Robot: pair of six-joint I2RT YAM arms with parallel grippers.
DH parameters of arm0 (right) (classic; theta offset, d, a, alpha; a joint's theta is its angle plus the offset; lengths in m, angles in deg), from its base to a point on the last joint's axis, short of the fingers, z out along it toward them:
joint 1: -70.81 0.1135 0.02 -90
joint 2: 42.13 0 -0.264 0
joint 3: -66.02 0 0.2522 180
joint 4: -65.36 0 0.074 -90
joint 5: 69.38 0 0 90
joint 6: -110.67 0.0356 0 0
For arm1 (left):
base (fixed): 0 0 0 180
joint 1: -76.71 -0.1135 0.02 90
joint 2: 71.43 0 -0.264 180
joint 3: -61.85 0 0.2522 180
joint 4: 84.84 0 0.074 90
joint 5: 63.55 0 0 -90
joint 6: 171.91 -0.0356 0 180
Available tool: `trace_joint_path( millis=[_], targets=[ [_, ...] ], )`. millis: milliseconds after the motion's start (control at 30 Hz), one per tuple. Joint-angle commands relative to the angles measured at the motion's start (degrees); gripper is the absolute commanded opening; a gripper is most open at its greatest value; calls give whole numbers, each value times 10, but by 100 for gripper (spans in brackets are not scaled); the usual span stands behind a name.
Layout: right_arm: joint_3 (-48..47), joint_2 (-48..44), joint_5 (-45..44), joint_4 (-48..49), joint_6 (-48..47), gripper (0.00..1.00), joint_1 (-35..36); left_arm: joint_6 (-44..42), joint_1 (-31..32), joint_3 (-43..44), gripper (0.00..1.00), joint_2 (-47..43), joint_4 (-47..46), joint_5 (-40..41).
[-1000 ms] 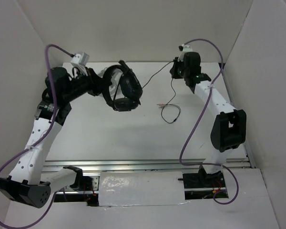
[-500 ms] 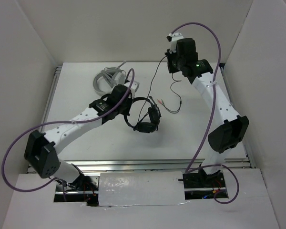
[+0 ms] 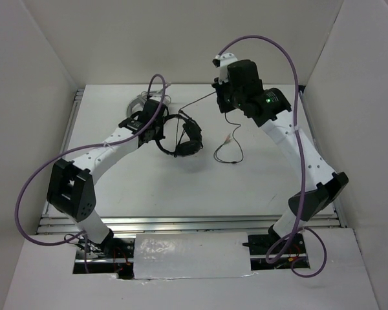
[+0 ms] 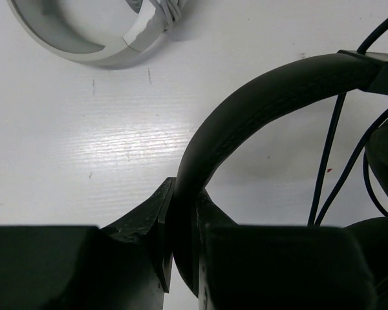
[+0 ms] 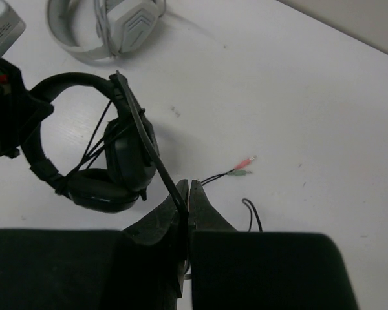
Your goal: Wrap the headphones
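Now, table (image 3: 258, 187): you have a plain white matt top, with faint scuffs showing in the left wrist view.
Room: white panels (image 3: 45, 77) stand along the left, back and right of your table and box it in.
Near edge: a metal rail (image 3: 194, 223) runs across in front of the arm bases, with a crinkled pale sheet (image 3: 191, 255) just below it.
Headphones (image 3: 181, 135): black, in the back half of the table and left of centre. You cannot tell whether the earcups rest on the top.
Left arm (image 3: 110, 145): it reaches in from the left. The left jaws are clamped shut on the headband (image 4: 265, 97), low on its curve.
Right arm (image 3: 291, 139): it is raised near the back panel. The right jaws are pinched closed on the cable (image 5: 156, 165).
Cable run: one stretch goes straight from the headphones up to the right jaws, and more strands cross inside the headband.
Loose end: the rest lies in a slack loop (image 3: 227, 152) right of the headphones, ending in pink and green plugs (image 5: 244, 165).
Back-left corner: a grey-white ring (image 4: 90, 48) lies just beyond the headband and does not touch it.
Open room: you see bare table across the whole front half and along the right side.
Tight spots: the left arm's elbow (image 3: 71, 190) sits near the left panel and the rail.
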Motion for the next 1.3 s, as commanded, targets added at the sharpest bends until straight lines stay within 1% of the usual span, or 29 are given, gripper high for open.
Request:
trace_joint_path(
  millis=[0, 67, 100, 133, 167, 233, 267, 333, 367, 433, 467, 533, 567, 600, 633, 667, 733, 833, 867, 1000, 1033, 1100, 1133, 1200, 1233, 1267],
  targets=[
    [5, -52, 32, 5, 18, 0, 0, 44, -23, 15, 0, 9, -6, -6],
    [19, -66, 58, 17, 36, 0, 3, 41, -30, 18, 0, 15, -10, -20],
    [28, -71, 95, 18, 33, 0, 6, 44, -33, 18, 0, 16, -15, -28],
    [32, -75, 103, 31, 38, 0, 8, 33, -37, 22, 0, 18, -15, -36],
    [43, -83, 106, 42, 39, 0, 7, 31, -37, 23, 0, 16, -15, -37],
    [33, -76, 70, 75, 52, 0, -7, 11, -24, 12, 0, 2, -24, -32],
    [-17, -39, 57, 75, 60, 0, -27, 4, -18, -6, 0, -4, -33, -30],
    [-108, 20, 14, 33, 74, 0, -53, -12, 4, -27, 0, -27, -46, -34],
    [-219, 90, 13, -11, 81, 0, -82, -13, 18, -57, 0, -35, -53, -36],
    [-321, 150, 43, -46, 91, 0, -106, -17, 31, -84, 0, -57, -71, -40],
    [-370, 168, 53, -54, 92, 0, -115, -19, 34, -112, 0, -64, -79, -44],
    [-349, 169, 63, -34, 96, 0, -133, -16, 47, -135, 0, -82, -87, -52],
    [-286, 157, 69, -19, 96, 0, -137, -18, 49, -149, 0, -85, -87, -58],
    [-248, 142, 73, 19, 97, 0, -147, -18, 60, -153, 0, -92, -88, -60],
    [-219, 117, 80, 34, 97, 0, -151, -25, 65, -157, 0, -95, -92, -64],
    [-184, 109, 108, 44, 96, 0, -156, -32, 71, -164, 0, -97, -97, -67],
    [-180, 109, 118, 44, 98, 0, -168, -31, 98, -168, 0, -101, -97, -31],
    [-221, 123, 117, 8, 88, 0, -163, 5, 104, -138, 0, -73, -52, 10],
    [-231, 123, 112, 1, 83, 0, -159, 14, 99, -114, 0, -58, -41, 25],
    [-212, 95, 106, 1, 68, 0, -124, 65, 78, -43, 0, 27, 20, 50],
    [-211, 90, 110, -4, 62, 0, -116, 76, 71, -1, 0, 40, 35, 56],
    [-207, 68, 110, -15, 65, 0, -88, 109, 49, 45, 0, 82, 83, 79],
    [-189, 56, 115, -14, 62, 0, -76, 118, 38, 96, 0, 94, 96, 79],
    [-160, 18, 140, 1, 58, 0, -37, 147, 11, 146, 0, 130, 119, 75],
    [-126, 2, 149, 6, 53, 0, -20, 158, 4, 193, 0, 140, 136, 76],
    [-108, -10, 155, 25, 53, 0, 13, 166, -9, 218, 0, 160, 145, 77]
  ],
)
